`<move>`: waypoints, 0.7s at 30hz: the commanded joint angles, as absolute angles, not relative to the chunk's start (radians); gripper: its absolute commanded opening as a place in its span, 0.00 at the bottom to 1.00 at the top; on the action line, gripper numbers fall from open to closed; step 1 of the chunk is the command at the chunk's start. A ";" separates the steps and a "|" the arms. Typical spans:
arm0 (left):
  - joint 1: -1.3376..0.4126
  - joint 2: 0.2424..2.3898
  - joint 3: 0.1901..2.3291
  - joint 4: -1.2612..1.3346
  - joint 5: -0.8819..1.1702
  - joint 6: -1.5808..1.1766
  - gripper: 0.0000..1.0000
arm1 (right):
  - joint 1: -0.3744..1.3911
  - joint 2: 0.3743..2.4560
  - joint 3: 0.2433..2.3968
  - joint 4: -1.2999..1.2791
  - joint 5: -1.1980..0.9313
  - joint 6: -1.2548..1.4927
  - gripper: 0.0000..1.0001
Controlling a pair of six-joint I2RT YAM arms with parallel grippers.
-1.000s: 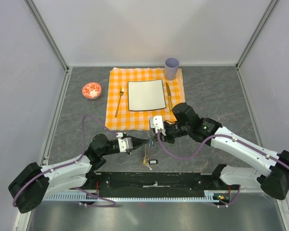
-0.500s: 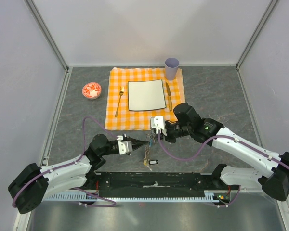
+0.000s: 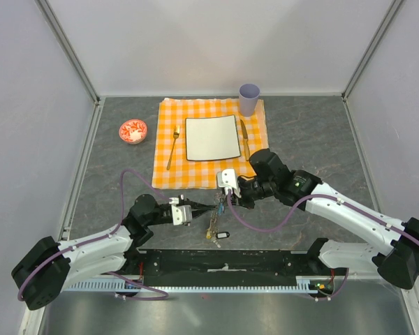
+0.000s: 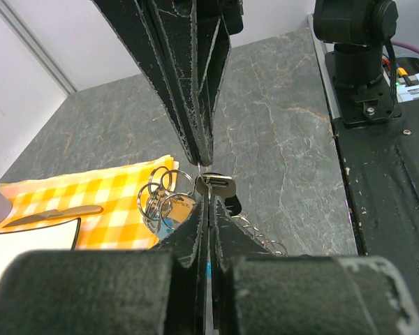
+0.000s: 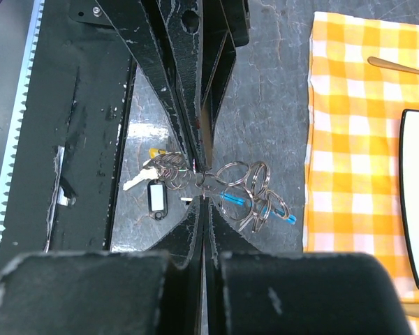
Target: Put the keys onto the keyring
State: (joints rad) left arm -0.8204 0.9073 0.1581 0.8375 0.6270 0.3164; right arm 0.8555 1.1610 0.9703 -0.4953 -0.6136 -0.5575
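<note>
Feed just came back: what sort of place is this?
Probably a lab test cell staged as a table setting: plain white walls, a grey stone-look table, a checked cloth with plate, fork and cup.

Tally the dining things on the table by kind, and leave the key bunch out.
Fork: 1
Knife: 1
Plate: 1
Bowl: 1
Cup: 1
Checked cloth: 1
Total: 6

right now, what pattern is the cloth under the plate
The cloth is orange-and-white checked; the top view shows it best.
</note>
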 commanded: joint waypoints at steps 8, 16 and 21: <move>-0.822 0.908 0.199 0.857 0.644 0.344 0.02 | 0.859 1.146 1.002 -0.445 -0.646 -0.565 0.00; -0.822 0.894 0.198 0.861 0.585 0.305 0.02 | 0.879 1.124 0.991 -0.443 -0.609 -0.557 0.00; -0.821 0.893 0.202 0.853 0.584 0.291 0.02 | 0.888 1.112 0.989 -0.446 -0.592 -0.558 0.00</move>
